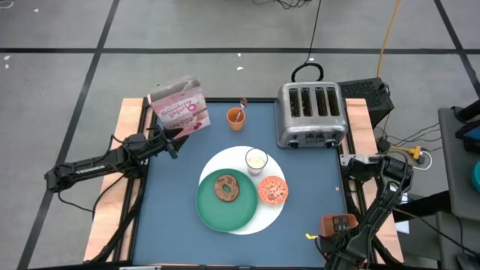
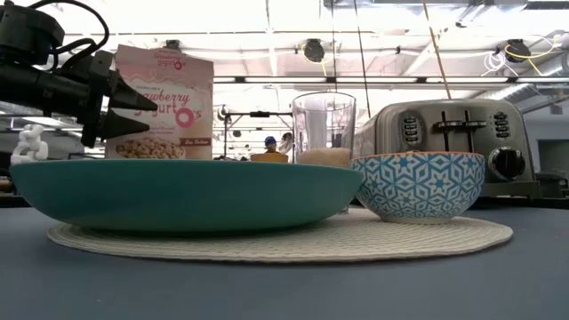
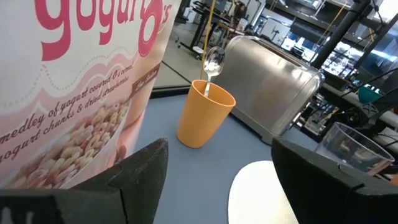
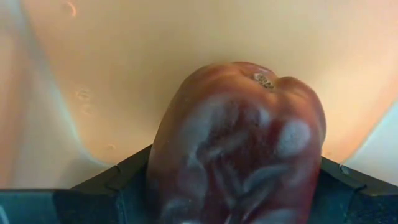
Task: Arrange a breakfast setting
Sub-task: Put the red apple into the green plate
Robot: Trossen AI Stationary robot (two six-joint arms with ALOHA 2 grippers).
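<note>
A white round mat (image 1: 264, 217) lies mid-table. On it rest a green plate (image 1: 214, 214) carrying a brown bagel (image 1: 226, 187), a milky glass (image 1: 256, 160) and a patterned bowl (image 1: 273, 190). A metal spoon (image 3: 212, 62) stands in an orange cup (image 1: 236, 118) at the far side. My right gripper (image 1: 337, 225), at the table's near right corner, is shut on a dark red fruit (image 4: 239, 143). My left gripper (image 3: 217, 180) hovers open beside the cereal box, with nothing between its fingers. My right gripper pinches the dark red fruit between its two fingers, one on each flank (image 4: 166, 171). The fingers point steeply down from above. The fruit's stem dimple (image 4: 264, 78) faces away from the wrist, toward a pale surface. Whether the fruit rests on that surface, I cannot tell.
A pink cereal box (image 1: 180, 105) stands at the far left corner, right by my left gripper. A silver four-slot toaster (image 1: 311, 114) stands at the far right. Bare blue tabletop (image 1: 172, 225) lies near and left of the mat.
</note>
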